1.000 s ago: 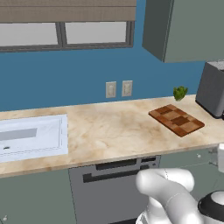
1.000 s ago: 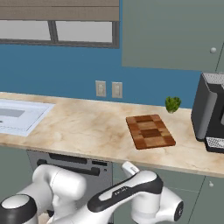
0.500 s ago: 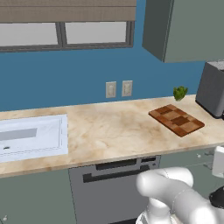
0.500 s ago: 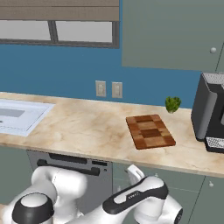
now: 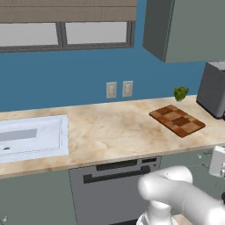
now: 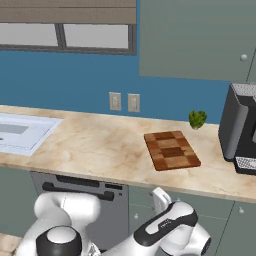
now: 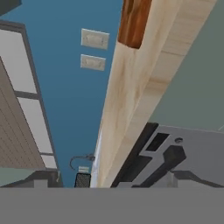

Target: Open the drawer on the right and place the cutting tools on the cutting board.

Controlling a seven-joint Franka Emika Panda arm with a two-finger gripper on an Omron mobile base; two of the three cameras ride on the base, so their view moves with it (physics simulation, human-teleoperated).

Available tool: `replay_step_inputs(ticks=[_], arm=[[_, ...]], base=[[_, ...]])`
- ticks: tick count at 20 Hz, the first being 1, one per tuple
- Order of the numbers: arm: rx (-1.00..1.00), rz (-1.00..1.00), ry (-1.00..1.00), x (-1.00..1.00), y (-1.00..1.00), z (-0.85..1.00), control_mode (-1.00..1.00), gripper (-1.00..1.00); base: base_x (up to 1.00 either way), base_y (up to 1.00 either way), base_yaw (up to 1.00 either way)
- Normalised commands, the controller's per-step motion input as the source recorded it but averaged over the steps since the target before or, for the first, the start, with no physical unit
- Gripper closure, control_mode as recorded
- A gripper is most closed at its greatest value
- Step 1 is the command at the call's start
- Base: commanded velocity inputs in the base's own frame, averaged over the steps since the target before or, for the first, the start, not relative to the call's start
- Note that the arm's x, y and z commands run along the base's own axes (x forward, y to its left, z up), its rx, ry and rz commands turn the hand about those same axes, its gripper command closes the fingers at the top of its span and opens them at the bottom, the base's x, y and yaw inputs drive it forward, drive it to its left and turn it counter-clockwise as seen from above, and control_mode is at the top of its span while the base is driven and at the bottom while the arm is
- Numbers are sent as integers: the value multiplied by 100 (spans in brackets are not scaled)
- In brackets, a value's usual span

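Observation:
The checkered wooden cutting board (image 5: pixel 177 120) (image 6: pixel 172 150) lies on the right part of the counter, with nothing on it. In the hand view its brown edge (image 7: pixel 133 22) shows at the top. The drawer is the grey-green front (image 5: pixel 193 161) (image 6: pixel 197 206) under the counter, right of the dishwasher, and it is shut. The cutting tools are hidden. My gripper (image 7: pixel 107 181) is open and holds nothing. It hangs low before the cabinet fronts and looks along the counter edge, with the grey-green panel (image 7: pixel 197 78) close on one side.
The dark grey dishwasher (image 5: pixel 112 189) (image 6: pixel 80 192) (image 7: pixel 175 151) sits left of the drawer. A white sink (image 5: pixel 30 138) is at the left. A black coffee machine (image 6: pixel 240 132) and a small green plant (image 6: pixel 198 119) stand near the board. My white arm (image 6: pixel 165 227) crosses the cabinets.
My arm has swung lower in front of the cabinets. The jaws have stayed wide. Board, drawer and the rest of the scene are unchanged.

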Motion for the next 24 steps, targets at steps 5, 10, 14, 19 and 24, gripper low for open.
replay_step_inputs(ticks=[5, 10, 14, 19, 24], arm=[[2, -1, 0, 22, -23, -27, -100, -100], [2, -1, 0, 21, -25, -33, -100, -100], [2, 0, 0, 21, -22, -31, -100, -100], [2, -1, 0, 20, -19, -27, -100, -100], [2, 0, 0, 19, -10, -23, -100, -100]], base=[[0, 0, 0], [0, 0, 0], [0, 0, 0], [0, 0, 0], [0, 0, 0]])
